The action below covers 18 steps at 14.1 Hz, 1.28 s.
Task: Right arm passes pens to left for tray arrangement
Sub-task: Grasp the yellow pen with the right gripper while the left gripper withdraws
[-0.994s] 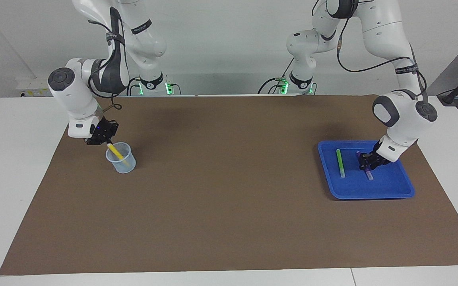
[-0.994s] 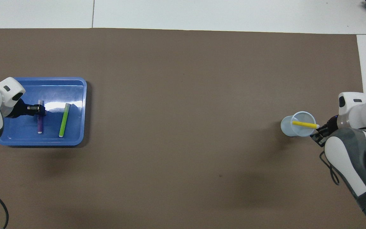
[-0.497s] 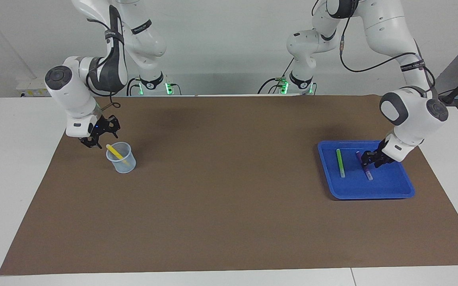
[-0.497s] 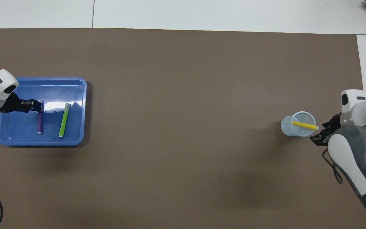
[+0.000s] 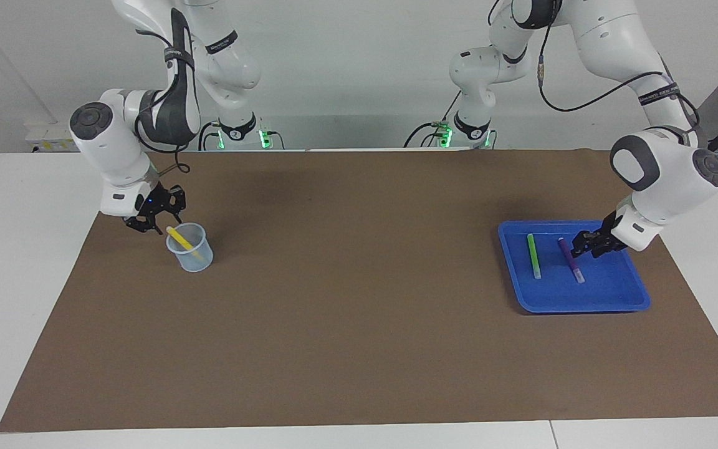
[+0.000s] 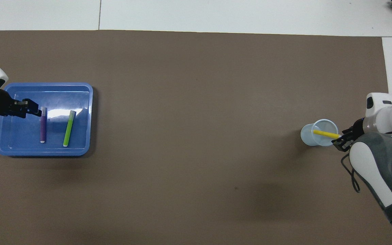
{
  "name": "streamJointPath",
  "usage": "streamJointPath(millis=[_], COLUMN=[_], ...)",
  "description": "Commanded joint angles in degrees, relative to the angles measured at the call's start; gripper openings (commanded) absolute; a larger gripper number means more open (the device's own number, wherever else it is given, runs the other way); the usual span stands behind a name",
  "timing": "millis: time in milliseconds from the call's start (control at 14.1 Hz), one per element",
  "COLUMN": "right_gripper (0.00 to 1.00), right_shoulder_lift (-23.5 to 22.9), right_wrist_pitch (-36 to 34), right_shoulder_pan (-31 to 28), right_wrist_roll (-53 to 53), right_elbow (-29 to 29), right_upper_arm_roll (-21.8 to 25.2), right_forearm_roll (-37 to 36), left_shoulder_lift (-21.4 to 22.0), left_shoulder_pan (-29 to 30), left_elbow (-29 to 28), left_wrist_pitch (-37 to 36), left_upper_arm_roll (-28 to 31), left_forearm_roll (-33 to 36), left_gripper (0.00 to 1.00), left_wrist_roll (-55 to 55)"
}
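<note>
My right claw (image 5: 156, 219) hung low over the brown mat (image 5: 359, 324) at the right arm's end of the table. Its fingers were spread and gripped nothing. It sat just beside the raised end of the yellow pen (image 5: 179, 239), on the side nearer to me. That pen stood tilted in the small translucent cup (image 5: 196, 258), its lower end down inside and its upper end leaning over the rim toward my claw. I judged that lean was why I came in from that side: the free end was the only part I could reach without touching the cup. The pinch was not yet made.

My left claw (image 5: 583, 247) was over the blue tray (image 5: 583, 300), near the rim at the left arm's end, and it carried nothing. Its fingers looked parted, though less plainly than the right's. Its tips were just beside the purple pen (image 5: 569, 260), which lay flat on the tray floor. The green pen (image 5: 533, 255) lay beside that one, roughly parallel and apart from it, toward the middle of the table.

Two pens were placed and one was left, so I judged the yellow pen the last to hand across. The bare tray floor under my left claw seemed the natural place for it.
</note>
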<state>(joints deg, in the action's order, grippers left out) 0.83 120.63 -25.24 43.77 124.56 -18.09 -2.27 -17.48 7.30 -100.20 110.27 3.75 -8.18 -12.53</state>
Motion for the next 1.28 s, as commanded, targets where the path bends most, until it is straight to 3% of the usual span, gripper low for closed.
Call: streamJointPath(millis=[0,142,284,426,781,923,1207], right_gripper=[0.51,0.51,0.49,0.32,0.12,0.00,0.00], right_shoulder_lift=[-1.0,-0.9,-1.0,-1.0,-0.7,-0.7,-0.9], right_wrist_pitch=[0.9,0.8,0.8,0.6,0.2,0.0,-3.5], right_shoulder_pan=[-0.9,-0.8,-0.9,-1.0,-1.0,-1.0,-1.0], right_wrist_roll=[-2.5,-4.1,-4.1,-3.9,-3.3,-3.3,-3.4], right_elbow=[-0.6,-0.6,-0.5,-0.4,0.2,0.2,-1.1], right_upper_arm_roll=[-0.7,-0.7,-0.7,-0.7,-0.7,-0.7,-0.9], right_forearm_roll=[1.4,3.3,3.4,3.5,3.4,3.5,3.7], left_shoulder_lift=[0.8,2.2,3.4,4.9,7.8,8.5,9.2], left_shoulder_pan=[-0.1,-0.3,-0.9,-1.3,-1.3,-1.3,-1.8], left_elbow=[3.6,3.8,4.0,4.1,4.4,4.4,4.3], left_wrist_pitch=[-5.8,-7.1,-9.2,-11.0,-14.8,-15.3,-15.2], left_upper_arm_roll=[-0.6,-0.9,-1.1,-1.2,-1.2,-1.2,-1.6], left_forearm_roll=[-1.7,-3.9,-4.3,-5.6,-12.5,-15.8,-19.7], left_gripper=[0.60,0.61,0.68,0.71,0.87,0.87,0.87], left_wrist_roll=[5.6,10.2,11.7,14.5,21.6,23.8,28.1])
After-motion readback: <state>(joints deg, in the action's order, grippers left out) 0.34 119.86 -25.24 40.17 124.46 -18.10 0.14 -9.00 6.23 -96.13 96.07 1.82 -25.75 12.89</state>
